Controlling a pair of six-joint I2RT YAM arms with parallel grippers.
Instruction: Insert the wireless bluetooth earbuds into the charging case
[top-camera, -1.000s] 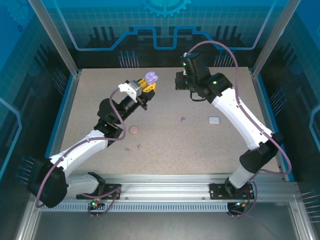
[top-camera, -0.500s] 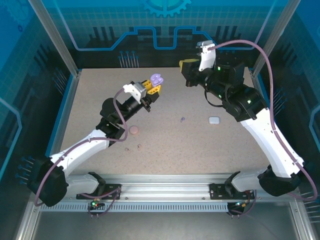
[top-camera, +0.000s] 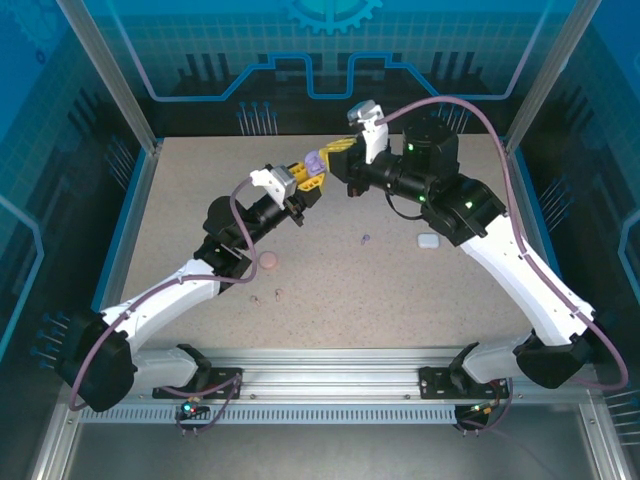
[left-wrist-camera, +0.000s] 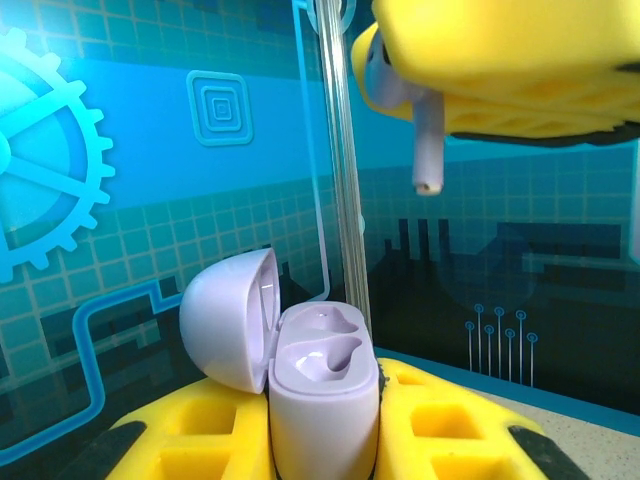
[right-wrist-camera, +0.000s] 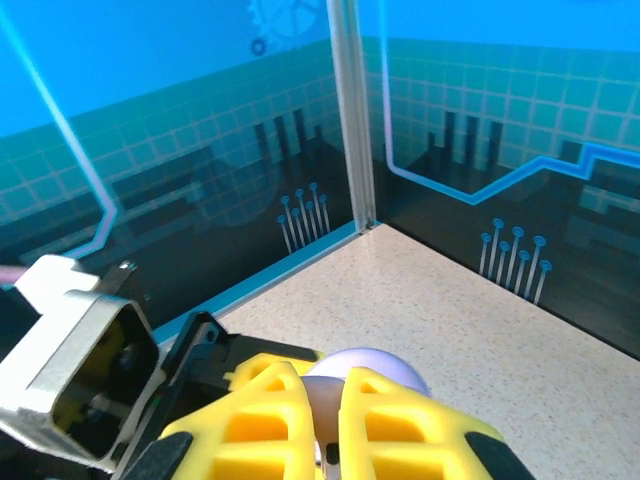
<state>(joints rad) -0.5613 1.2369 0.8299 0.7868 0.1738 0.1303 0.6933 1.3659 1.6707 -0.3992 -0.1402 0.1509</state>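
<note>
1. Left tool (top-camera: 308, 177) is raised over the far-centre worktop (top-camera: 400, 300). It is clamped tight on the open purple charging case (left-wrist-camera: 325, 390), lid tipped back to the left.
2. Right tool (top-camera: 342, 153) is pinched shut on a purple earbud (left-wrist-camera: 425, 130), stem pointing down. In the left wrist view it hangs above and right of the case's sockets, not touching.
3. Change: the right tool has swung left and now sits just beside the left tool, which has barely shifted.
4. Pink case (top-camera: 268, 260), white case (top-camera: 429, 240) and loose purple earbud (top-camera: 365, 239) lie unmoved.

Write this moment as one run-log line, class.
left fingers: shut on open purple case | right fingers: shut on purple earbud, apart from case | insertion: not yet done
</note>
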